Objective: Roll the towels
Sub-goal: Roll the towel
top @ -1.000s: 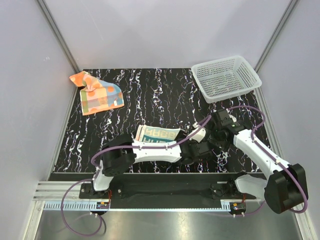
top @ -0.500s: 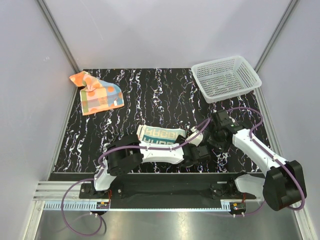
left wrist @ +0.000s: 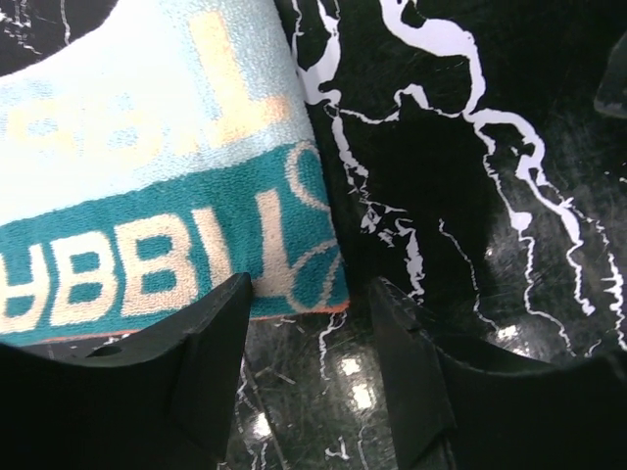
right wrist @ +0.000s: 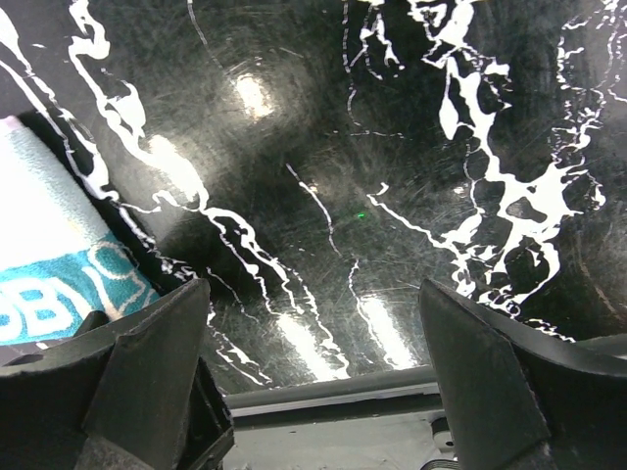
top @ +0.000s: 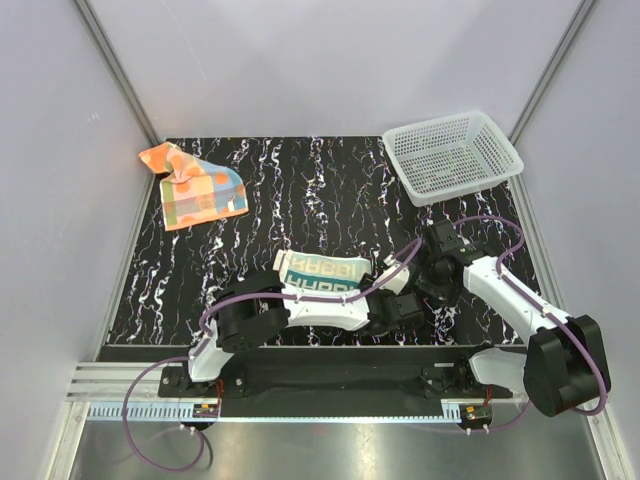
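Observation:
The cream towel (top: 320, 270) with teal "RABBIT" lettering lies flat near the table's front middle. In the left wrist view its teal corner (left wrist: 294, 264) reaches in between my fingertips. My left gripper (top: 383, 292) (left wrist: 312, 299) is open at the towel's right end, low over the table and holding nothing. My right gripper (top: 432, 290) (right wrist: 309, 299) is wide open and empty over bare table just right of it. The towel's end shows at the left edge of the right wrist view (right wrist: 49, 255). The orange patched towel (top: 193, 187) lies crumpled at the far left corner.
A white mesh basket (top: 452, 155) stands at the far right corner. The two arms are close together near the table's front edge (right wrist: 343, 392). Grey walls enclose the black marbled table (top: 300, 200).
My left gripper has drawn back toward the near edge and settled at the cream towel's right end. My right gripper has shifted slightly nearer. The towels have not moved.

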`<state>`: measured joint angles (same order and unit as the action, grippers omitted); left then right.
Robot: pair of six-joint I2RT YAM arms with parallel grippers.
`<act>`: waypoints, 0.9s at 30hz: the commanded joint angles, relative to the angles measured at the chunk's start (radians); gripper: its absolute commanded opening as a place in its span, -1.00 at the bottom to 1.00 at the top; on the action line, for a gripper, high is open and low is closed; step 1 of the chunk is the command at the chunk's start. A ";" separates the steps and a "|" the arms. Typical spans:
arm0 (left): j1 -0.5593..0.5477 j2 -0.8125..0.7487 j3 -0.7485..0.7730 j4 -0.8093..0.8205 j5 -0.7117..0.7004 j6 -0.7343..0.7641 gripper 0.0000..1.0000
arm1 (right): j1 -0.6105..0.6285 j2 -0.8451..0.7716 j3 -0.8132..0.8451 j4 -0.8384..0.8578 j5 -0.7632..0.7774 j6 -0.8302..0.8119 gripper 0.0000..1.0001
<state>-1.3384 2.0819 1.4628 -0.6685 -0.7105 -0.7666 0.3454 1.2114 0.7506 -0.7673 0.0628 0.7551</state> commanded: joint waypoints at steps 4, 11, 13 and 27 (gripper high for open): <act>-0.012 0.033 -0.024 0.038 0.017 -0.026 -0.05 | -0.003 0.007 0.012 0.036 -0.015 -0.014 0.88; 0.004 0.030 -0.085 0.101 0.060 -0.034 -0.25 | -0.003 0.017 0.023 0.031 -0.018 -0.017 0.87; 0.008 0.017 -0.107 0.118 0.069 -0.034 -0.35 | -0.003 0.017 0.027 0.031 -0.017 -0.017 0.87; 0.044 -0.201 -0.274 0.273 0.231 -0.062 -1.00 | -0.005 0.025 0.122 -0.010 -0.014 -0.046 0.85</act>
<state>-1.3128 1.9594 1.2526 -0.4309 -0.6197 -0.7906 0.3439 1.2278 0.8139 -0.7593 0.0586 0.7345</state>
